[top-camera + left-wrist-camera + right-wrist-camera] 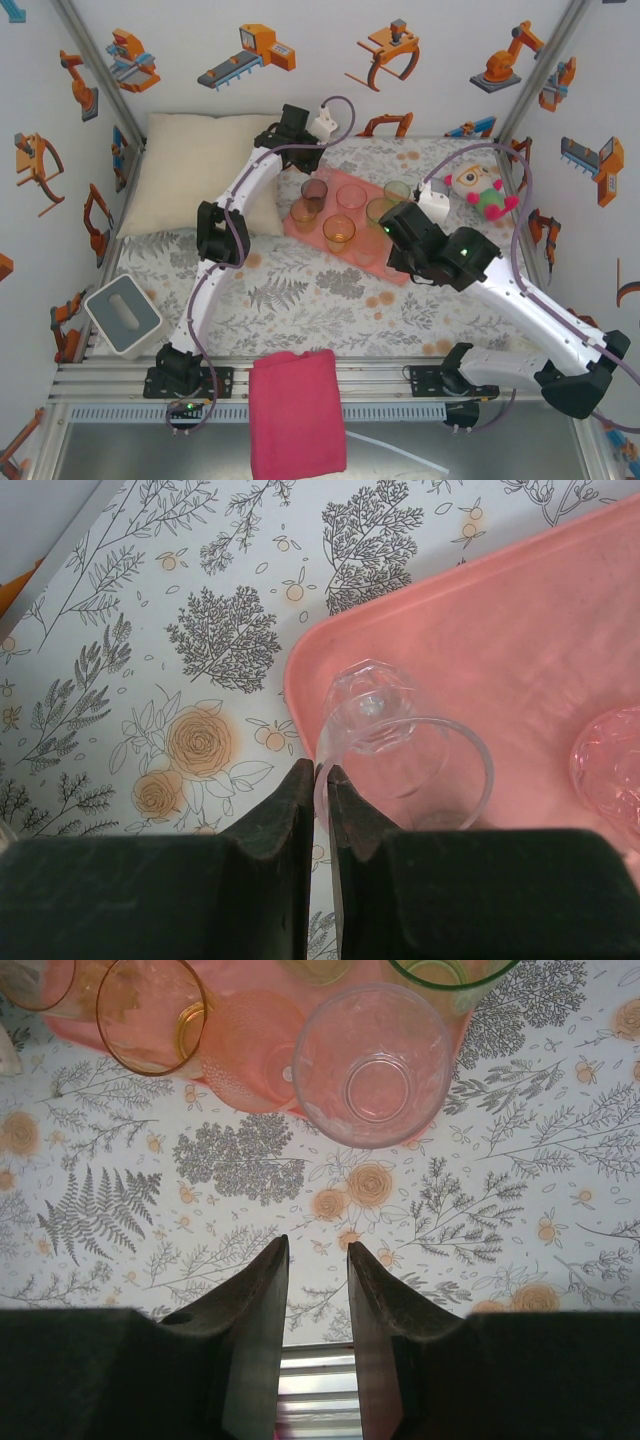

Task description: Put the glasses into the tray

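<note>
So, the salmon-pink tray, flat w/ rounded corners and a matte surface, lies on a floral cloth. The left gripper is at one rounded corner of the tray. Its dark fingers are clenched on the thin wall of a clear glass, one finger inside the rim and one outside. That glass has a faceted base and stands just inside the tray's corner, approx. upright. Further into the tray from it is a pink glass w/ a bumpy moulded texture.

The right gripper hangs over the cloth just off the tray's near edge, jaws released, nothing in the gap. Ahead of it a pale pinkish tumbler, smooth and round, sits right at that edge; can't tell if its base is on the tray or the cloth. On the tray beyond it are a textured pink glass, an orange glass and a green-rimmed glass.

From above, more tumblers stand grouped on the tray, incl. a smoky grey glass. A cream pillow lies off the tray on the left arm's side, and a plush toy on the right arm's side.
</note>
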Robot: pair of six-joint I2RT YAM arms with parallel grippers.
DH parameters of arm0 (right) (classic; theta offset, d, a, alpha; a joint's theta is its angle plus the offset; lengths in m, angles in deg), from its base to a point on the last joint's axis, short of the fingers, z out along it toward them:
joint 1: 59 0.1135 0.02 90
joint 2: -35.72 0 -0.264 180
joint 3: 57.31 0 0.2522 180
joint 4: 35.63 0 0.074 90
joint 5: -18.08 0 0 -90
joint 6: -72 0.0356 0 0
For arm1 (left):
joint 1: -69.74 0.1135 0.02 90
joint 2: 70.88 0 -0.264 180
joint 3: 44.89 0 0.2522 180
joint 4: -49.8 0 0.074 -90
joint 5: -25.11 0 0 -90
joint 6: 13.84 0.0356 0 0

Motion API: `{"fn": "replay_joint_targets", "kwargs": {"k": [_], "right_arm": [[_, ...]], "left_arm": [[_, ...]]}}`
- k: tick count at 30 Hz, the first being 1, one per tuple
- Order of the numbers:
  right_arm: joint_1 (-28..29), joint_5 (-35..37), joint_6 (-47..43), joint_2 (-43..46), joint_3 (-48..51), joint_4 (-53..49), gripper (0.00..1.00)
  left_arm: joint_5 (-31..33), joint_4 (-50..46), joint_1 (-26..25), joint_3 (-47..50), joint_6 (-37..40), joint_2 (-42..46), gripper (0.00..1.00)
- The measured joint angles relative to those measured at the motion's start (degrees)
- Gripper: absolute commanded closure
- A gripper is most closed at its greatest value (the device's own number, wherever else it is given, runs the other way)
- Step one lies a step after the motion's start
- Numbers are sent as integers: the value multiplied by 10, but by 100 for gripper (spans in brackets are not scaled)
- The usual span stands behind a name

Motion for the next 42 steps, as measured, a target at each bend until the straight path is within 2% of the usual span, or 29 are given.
{"fn": "replay_joint_targets", "kwargs": {"k": [3, 8, 15, 21, 31, 42], "right_arm": [[-2, -1, -1, 0, 0, 3, 68], [-3, -4, -2, -1, 4, 6, 68], [-5, -9, -2, -1, 6, 7, 68], [-6, -12, -2, -3, 6, 9, 68], [-8, -13, -9, -3, 6, 11, 68], [-10, -13, -14, -3, 6, 17, 68]], "left_arm": [[0, 0, 0, 0, 0, 0, 80], [0, 0, 0, 0, 0, -1, 71], [0, 5, 0, 0, 0, -1, 64], [0, 8, 0, 0, 0, -1, 47], [2, 8, 2, 0, 0, -1, 28], [2, 9, 2, -1, 0, 6, 21]]}}
